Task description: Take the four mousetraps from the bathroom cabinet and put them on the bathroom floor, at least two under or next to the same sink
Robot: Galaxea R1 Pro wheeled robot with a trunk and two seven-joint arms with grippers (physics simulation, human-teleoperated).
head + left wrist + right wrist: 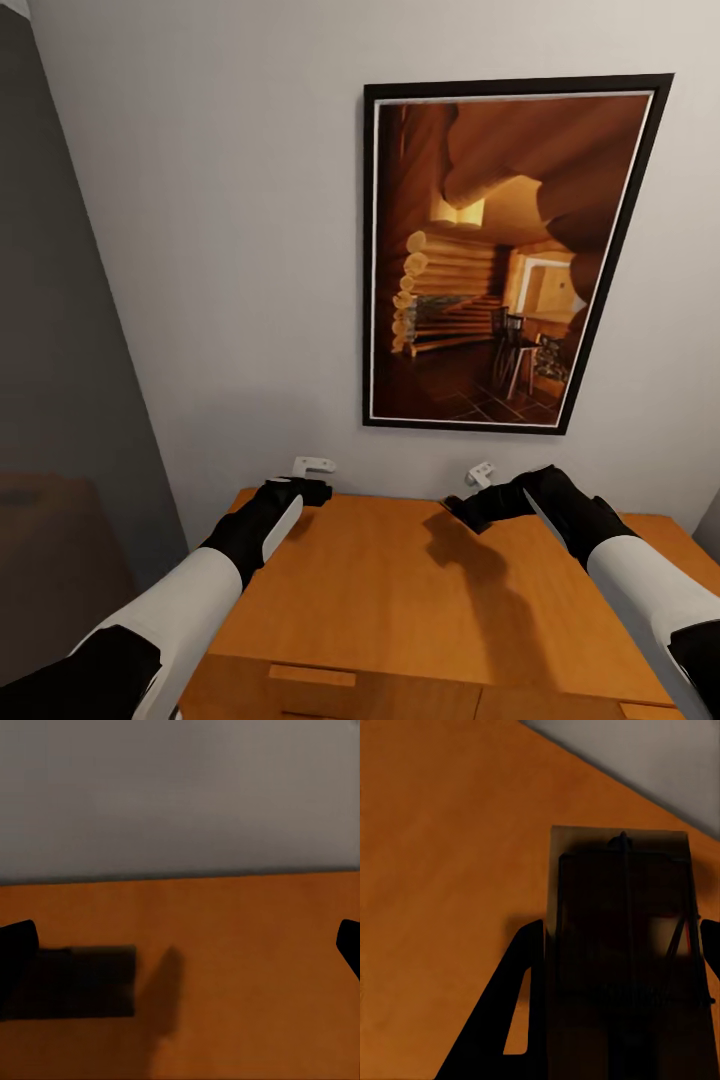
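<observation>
Head view: both arms reach over the cabinet [400, 590] top, below a framed picture [505, 255] at 1 to 2 o'clock. Right claw [462, 508] grips a mousetrap [619, 945] above the wood. Left claw [318, 491] is spread apart, holding nothing.

Orange-brown cabinet [400, 580], black-framed amber picture [500, 255], pale grey wall [220, 250].

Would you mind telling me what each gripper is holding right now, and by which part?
The right gripper holds a mousetrap between its fingers, clamped across the board's two long edges at one end. The left gripper is open over the cabinet top, holding nothing.
</observation>
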